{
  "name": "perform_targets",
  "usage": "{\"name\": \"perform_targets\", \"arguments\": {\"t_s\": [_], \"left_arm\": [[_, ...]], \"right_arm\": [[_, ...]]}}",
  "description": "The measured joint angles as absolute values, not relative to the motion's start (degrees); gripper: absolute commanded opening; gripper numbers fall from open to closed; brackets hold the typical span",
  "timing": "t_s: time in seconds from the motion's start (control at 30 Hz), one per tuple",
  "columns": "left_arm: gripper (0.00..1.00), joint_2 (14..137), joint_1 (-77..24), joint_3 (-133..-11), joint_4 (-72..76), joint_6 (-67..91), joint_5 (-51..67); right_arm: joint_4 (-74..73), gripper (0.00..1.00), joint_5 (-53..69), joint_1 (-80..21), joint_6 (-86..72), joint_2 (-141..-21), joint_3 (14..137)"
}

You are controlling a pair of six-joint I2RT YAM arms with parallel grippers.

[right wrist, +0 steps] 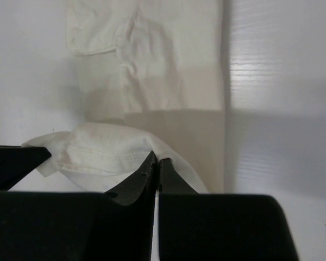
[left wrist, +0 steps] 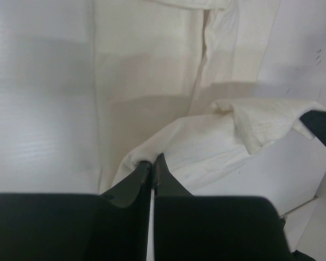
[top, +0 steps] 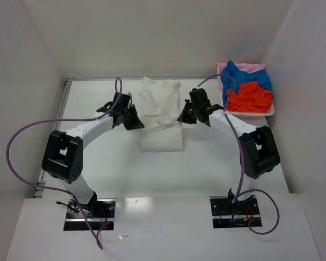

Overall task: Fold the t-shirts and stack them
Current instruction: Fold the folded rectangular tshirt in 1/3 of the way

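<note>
Pinching a raised fold of cloth between fingers [left wrist: 141, 176] pressed tight together, the left gripper [left wrist: 152, 163] has hold of the off-white t-shirt [top: 162, 138] at its left edge. Across the garment, the right gripper [right wrist: 156, 163] does the same on the opposite edge, its jaws likewise closed with only a sliver of cloth between them (each wrist view catches the other's dark fingertip at its margin). Between the two pinches the fabric humps up in a loose ridge with a stitched hem showing. The remainder of the shirt lies flat, partly folded into a long strip running from the middle of the white table [top: 125, 163] toward the back wall. Both arms bend inward from their bases, flanking the shirt. At the table's far right corner, well apart from the grippers, a shallow white tray [top: 267, 113] carries a heap of a blue t-shirt [top: 261, 80], an orange-red t-shirt [top: 250, 99] and a pale pink t-shirt [top: 245, 67], all crumpled.
</note>
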State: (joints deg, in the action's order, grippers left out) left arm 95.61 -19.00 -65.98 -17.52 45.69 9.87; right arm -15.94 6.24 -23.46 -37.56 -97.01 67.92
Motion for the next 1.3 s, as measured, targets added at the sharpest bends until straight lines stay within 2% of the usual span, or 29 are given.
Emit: {"name": "perform_targets", "arguments": {"t_s": [0.53, 1.3], "left_arm": [[0.00, 109.9, -16.4, -70.0, -13.1, 42.5, 12.8], [0.00, 111.8, -14.8, -76.6, -12.0, 40.9, 13.4]], "right_arm": [[-12.9, 0.00, 6.5, -22.7, -36.9, -108.0, 73.2], [-11.9, 0.00, 5.7, -21.2, -36.1, -110.3, 76.0]]}}
